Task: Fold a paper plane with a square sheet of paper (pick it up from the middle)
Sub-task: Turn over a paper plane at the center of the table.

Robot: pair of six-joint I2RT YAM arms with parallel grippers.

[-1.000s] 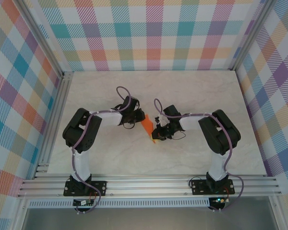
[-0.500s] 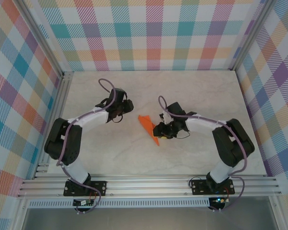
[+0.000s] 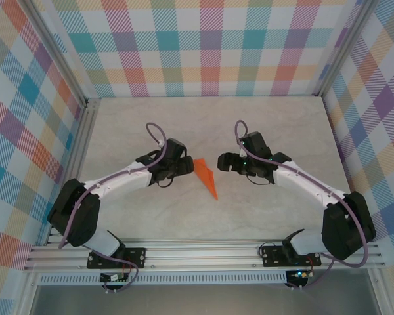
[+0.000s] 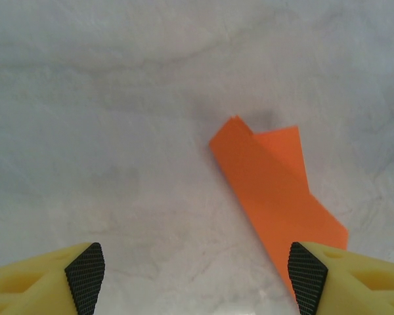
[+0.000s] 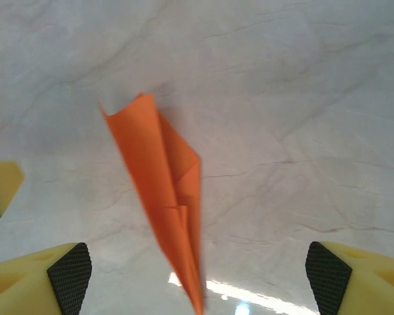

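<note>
Both grippers have let go of the plane (image 3: 206, 176), now lying on the table (image 3: 282, 118); left gripper (image 4: 197, 275) and right gripper (image 5: 198, 275) gape wide, holding nothing.

Top cam was bright w/ even, diffuse light from above; only faint soft shadows lay on the surface (image 3: 282, 125), pic sharp. Right wrist cam: white glare streak sat on surface at btm edge, next to tip of the paper plane (image 5: 161, 190); plane's edges were smeared w/ blur. Left wrist cam: flat light, small grey shadow past plane's far end, slightly soft overall.
</note>
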